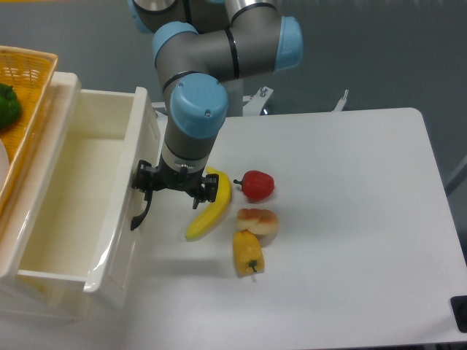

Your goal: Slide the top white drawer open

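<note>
Right half of table [365,219]: we see open room.
Obstacles: banana [210,204], pepper [256,185], bun [257,221] crowd beside our gripper [175,191].
Left edge: drawer [80,189] stands out.

A white table [350,219] with rounded corners is seen from above, evenly lit, with soft shadows cast on its top. Behind the table, a plain grey-blue floor [379,51] is shown. Beyond the table's right edge, the same floor is seen.
</note>
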Action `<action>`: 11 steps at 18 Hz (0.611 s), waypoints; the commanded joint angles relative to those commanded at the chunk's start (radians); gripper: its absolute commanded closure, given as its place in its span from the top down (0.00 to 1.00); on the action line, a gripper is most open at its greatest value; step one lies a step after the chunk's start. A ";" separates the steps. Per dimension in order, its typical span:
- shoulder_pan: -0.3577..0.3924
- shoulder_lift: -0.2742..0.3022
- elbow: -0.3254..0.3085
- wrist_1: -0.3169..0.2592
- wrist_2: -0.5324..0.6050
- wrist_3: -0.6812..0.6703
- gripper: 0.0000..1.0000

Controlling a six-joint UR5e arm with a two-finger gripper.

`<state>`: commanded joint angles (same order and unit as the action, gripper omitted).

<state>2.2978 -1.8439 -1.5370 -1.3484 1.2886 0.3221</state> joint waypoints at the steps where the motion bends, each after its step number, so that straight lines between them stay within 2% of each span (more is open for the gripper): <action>1: 0.003 -0.002 0.000 0.000 0.000 0.000 1.00; 11: 0.018 0.000 0.000 0.000 -0.002 0.000 1.00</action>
<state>2.3163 -1.8438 -1.5370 -1.3484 1.2870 0.3221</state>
